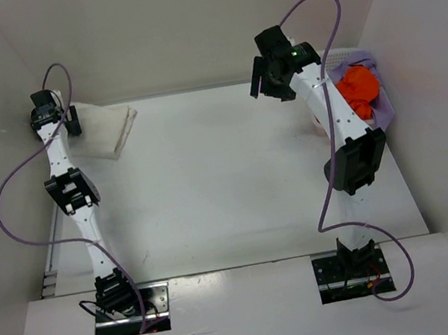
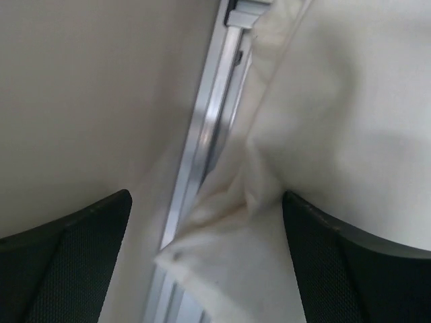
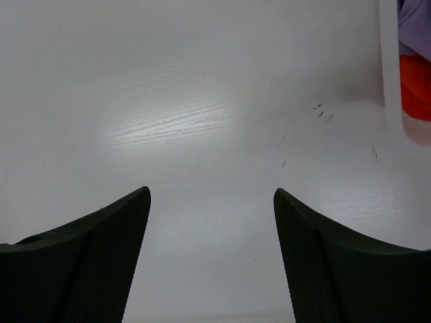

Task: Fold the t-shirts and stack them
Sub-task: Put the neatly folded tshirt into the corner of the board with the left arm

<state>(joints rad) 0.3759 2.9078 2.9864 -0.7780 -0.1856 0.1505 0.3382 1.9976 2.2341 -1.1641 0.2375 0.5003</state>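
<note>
The cream-white t-shirt [image 1: 109,130] lies folded into a flat, roughly rectangular bundle at about ten o'clock on the table [image 1: 226,184], close to the far left corner, with soft creases along its edges. The orange t-shirt [image 1: 359,86] sits crumpled in a loose ball at about two o'clock, in the basket [image 1: 338,56]. The lavender t-shirt [image 1: 382,108] is bunched around and beneath it, unfolded, and spills over the basket's rim.
</note>
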